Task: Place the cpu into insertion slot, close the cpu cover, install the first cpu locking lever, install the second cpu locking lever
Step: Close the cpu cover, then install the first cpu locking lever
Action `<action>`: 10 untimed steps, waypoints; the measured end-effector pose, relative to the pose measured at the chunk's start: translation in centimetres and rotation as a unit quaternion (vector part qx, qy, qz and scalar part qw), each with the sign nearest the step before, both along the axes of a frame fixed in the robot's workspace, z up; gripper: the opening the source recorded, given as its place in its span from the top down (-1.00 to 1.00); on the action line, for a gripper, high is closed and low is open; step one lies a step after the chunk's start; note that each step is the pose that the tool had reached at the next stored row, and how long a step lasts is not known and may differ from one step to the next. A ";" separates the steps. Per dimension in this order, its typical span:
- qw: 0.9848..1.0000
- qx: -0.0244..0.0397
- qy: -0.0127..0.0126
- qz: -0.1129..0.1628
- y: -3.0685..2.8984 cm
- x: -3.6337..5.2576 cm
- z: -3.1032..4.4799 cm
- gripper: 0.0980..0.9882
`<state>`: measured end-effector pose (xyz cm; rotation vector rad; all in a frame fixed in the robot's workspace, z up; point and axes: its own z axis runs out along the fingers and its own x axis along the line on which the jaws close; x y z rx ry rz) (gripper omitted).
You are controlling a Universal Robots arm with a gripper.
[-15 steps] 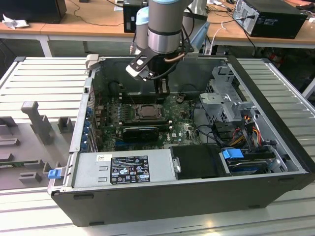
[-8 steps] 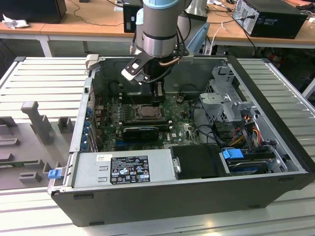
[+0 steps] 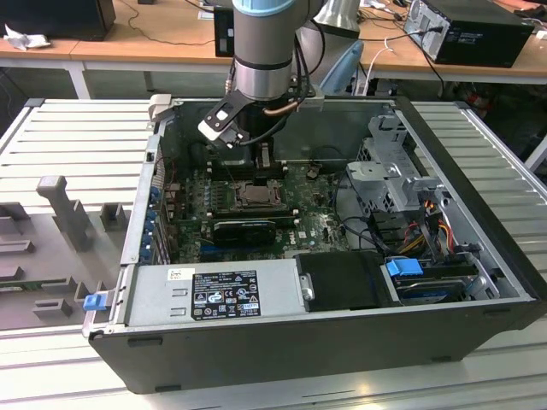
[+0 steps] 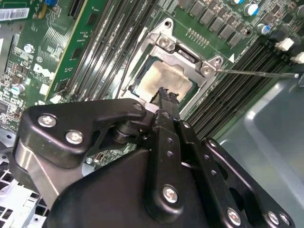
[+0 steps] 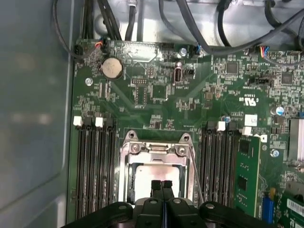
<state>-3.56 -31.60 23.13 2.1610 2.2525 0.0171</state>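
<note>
Green motherboard (image 5: 156, 99) surrounds the cpu cover (image 5: 156, 149) (down over the cpu (image 5: 147, 173)); hand (image 5: 161, 185) clenched, empty, above.

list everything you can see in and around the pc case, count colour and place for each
computer case: one, dark grey, lying open on the slatted table
circuit board: one, green, inside the case
cpu cover: one, silver, closed, mid-board
cpu: one, pale silver, showing through the cover's window
memory slots: two banks, black, either side of the cover
coin battery: one, silver, on the board
power supply: one, silver, along the case's near edge
expansion card: one, black, between cover and power supply
arm: one, grey, reaching down into the case
claw: one, black, shut, tips over the cpu
</note>
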 end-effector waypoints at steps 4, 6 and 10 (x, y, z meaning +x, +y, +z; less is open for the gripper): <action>1.000 0.003 0.000 0.000 0.00 -0.09 -0.01 0.98; 1.000 0.004 0.000 0.000 0.01 -0.15 -0.01 0.98; 1.000 0.004 0.000 0.000 0.00 -0.21 0.26 0.98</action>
